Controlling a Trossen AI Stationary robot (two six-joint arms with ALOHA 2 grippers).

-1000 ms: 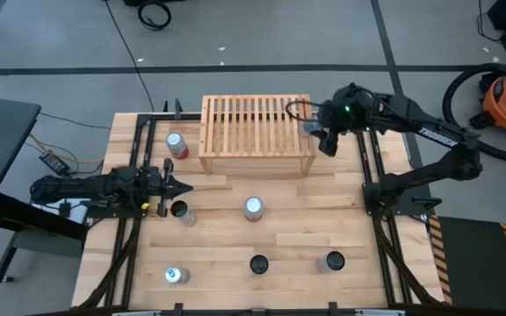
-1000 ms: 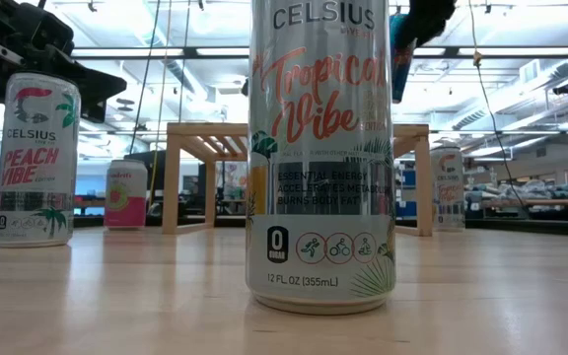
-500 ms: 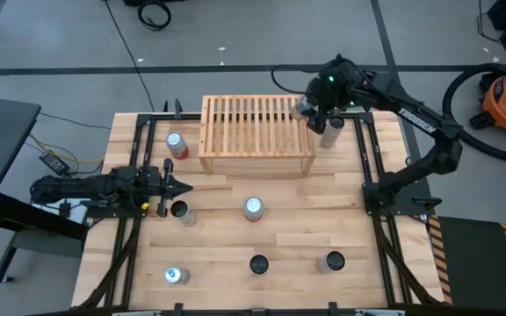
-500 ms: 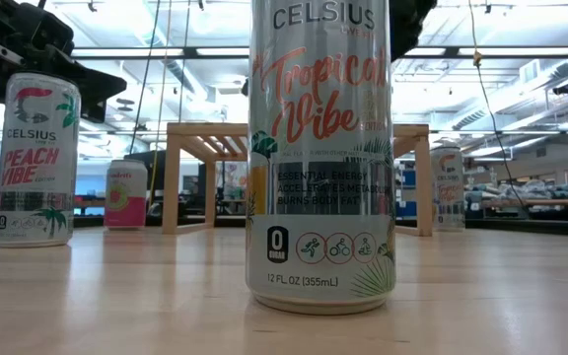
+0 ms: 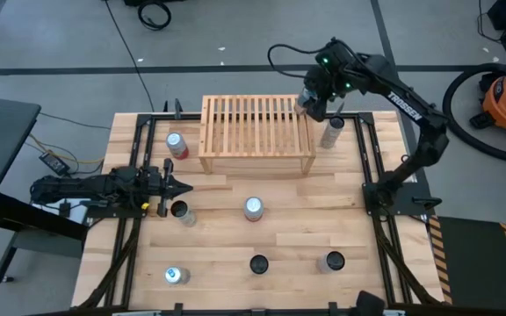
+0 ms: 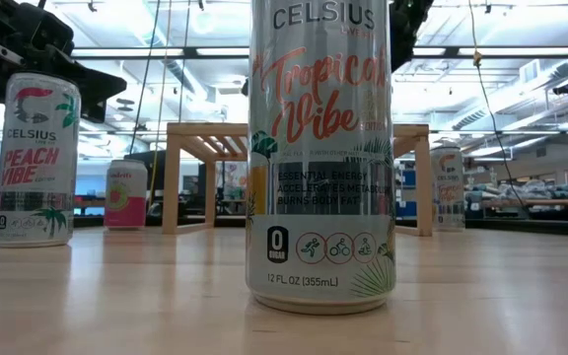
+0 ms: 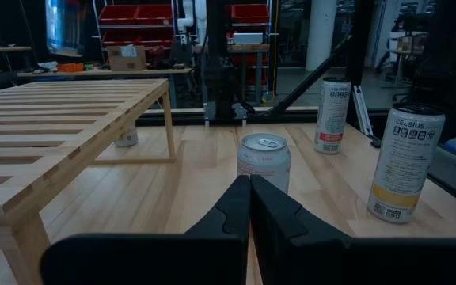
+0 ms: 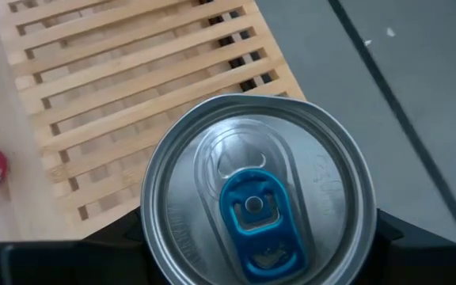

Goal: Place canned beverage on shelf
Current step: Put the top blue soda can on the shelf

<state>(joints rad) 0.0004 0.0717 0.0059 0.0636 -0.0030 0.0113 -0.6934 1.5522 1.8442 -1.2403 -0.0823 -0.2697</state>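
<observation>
My right gripper [image 5: 316, 98] is shut on a can with a silver top and blue tab [image 8: 256, 207], high over the far right corner of the light wooden slatted shelf [image 5: 255, 132]. The held can also shows as a blue can in the left wrist view [image 7: 63, 24]. The shelf stands on its side legs [image 6: 180, 177] at the table's far middle. My left gripper [image 5: 185, 187] is shut and empty, low at the table's left, pointing right toward a standing can [image 7: 264, 162]. My right gripper pinches the can's side wall just below the top rim [image 8: 153, 226] between its two fingers [image 8: 125, 233], one on each side. The fingers come from above, pointing down. The can is upright, lifted clear above the shelf.
Several cans stand on the table: one right of the shelf [image 5: 330, 132], a red-marked one left of it [image 5: 177, 145], one by my left gripper [image 5: 180, 211], one mid-table [image 5: 253, 207], and three near the front edge. One of them fills the low view [image 6: 321, 148].
My right gripper has carried the can toward the table's far edge and a little left, from over the can standing right of the shelf to over the shelf's far right corner. The can has stayed upright in the hold.
</observation>
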